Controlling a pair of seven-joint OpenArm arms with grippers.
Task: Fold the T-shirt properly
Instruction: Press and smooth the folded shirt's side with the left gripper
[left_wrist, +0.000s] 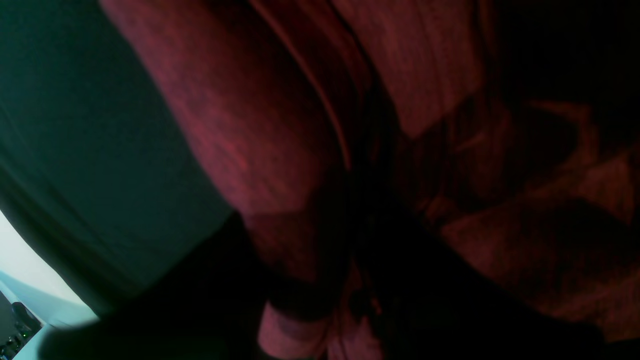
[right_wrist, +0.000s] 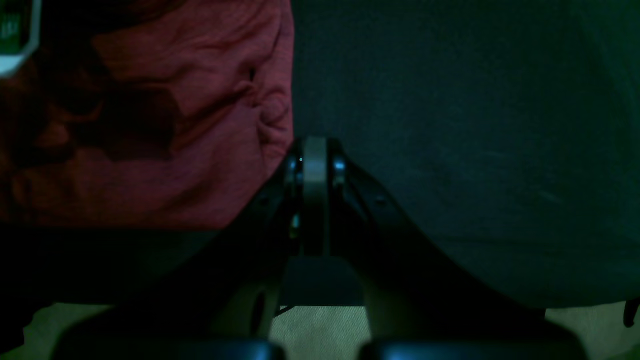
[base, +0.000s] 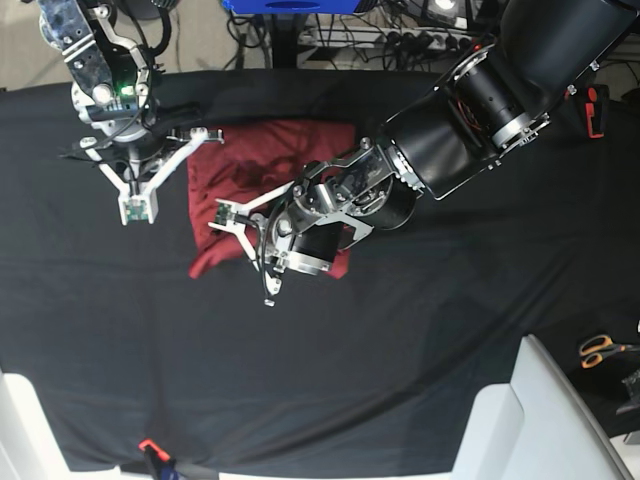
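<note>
on black cloth (base: 420, 330): left tool (base: 243, 248) grips t-shirt (base: 300, 150); right tool (base: 137, 207) closed, empty, beside it.

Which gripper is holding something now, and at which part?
The left gripper seems to pinch the T-shirt at a bunched fold near its front edge. The right gripper is shut and holds nothing.

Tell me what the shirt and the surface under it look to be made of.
The T-shirt: seemingly a soft knit, matte maroon; it bunches into loose wrinkles and shows a fine heathered texture near the left gripper. The table cover: probably black woven cloth, matte, with faint creases; its fibre can't be told.
</note>
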